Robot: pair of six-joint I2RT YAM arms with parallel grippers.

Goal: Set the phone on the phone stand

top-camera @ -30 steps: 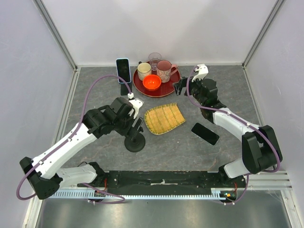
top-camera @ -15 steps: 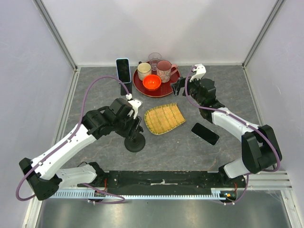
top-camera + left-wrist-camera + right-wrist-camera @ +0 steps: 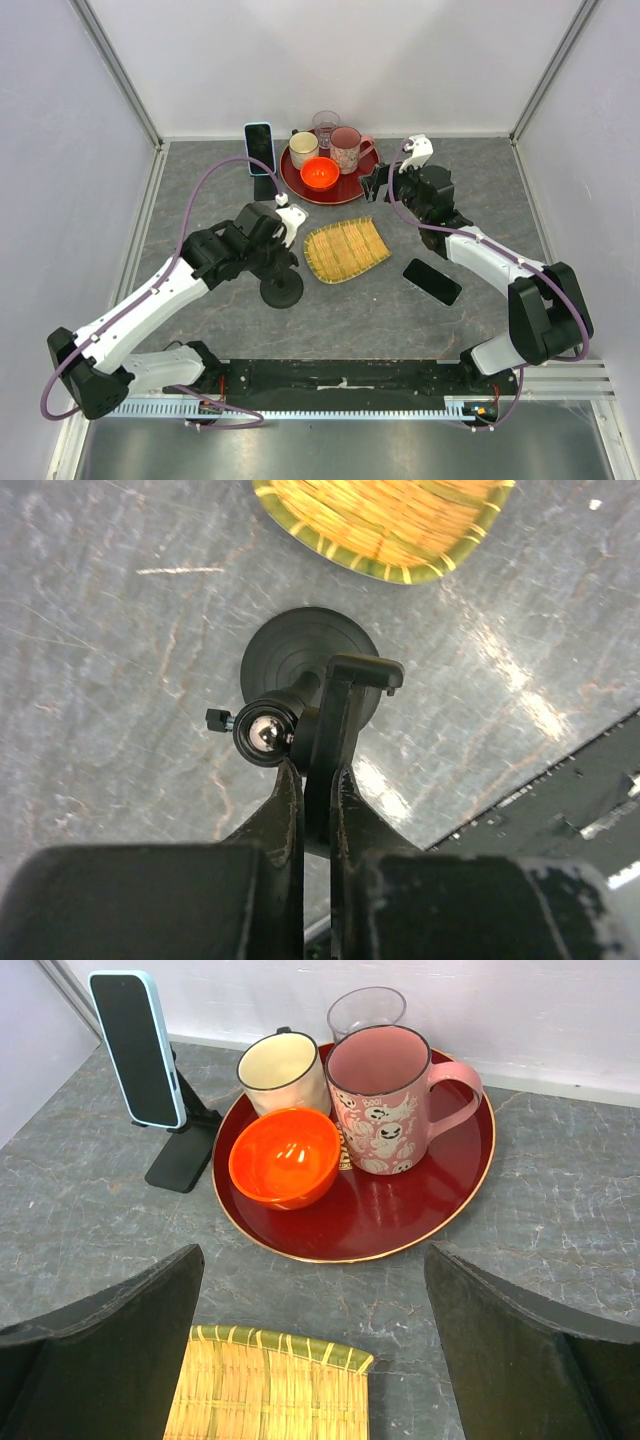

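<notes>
A black phone stand (image 3: 282,290) with a round base stands left of centre on the table. My left gripper (image 3: 283,262) is over it, shut on its thin upright plate (image 3: 340,715). A shiny ball joint (image 3: 262,732) shows beside the left gripper (image 3: 316,772), with the round base (image 3: 300,650) below. A dark phone (image 3: 432,281) lies flat on the table at the right, apart from both grippers. My right gripper (image 3: 378,183) hovers open near the red tray; the right gripper (image 3: 320,1350) holds nothing.
A red tray (image 3: 345,186) at the back holds two mugs, a glass and an orange bowl (image 3: 284,1156). Left of it, a blue-cased phone (image 3: 259,147) leans on another black stand (image 3: 185,1150). A woven bamboo tray (image 3: 345,248) lies mid-table.
My left gripper has closed on the stand's upright plate, and the stand has shifted slightly away from the near edge. The right arm has barely moved.
</notes>
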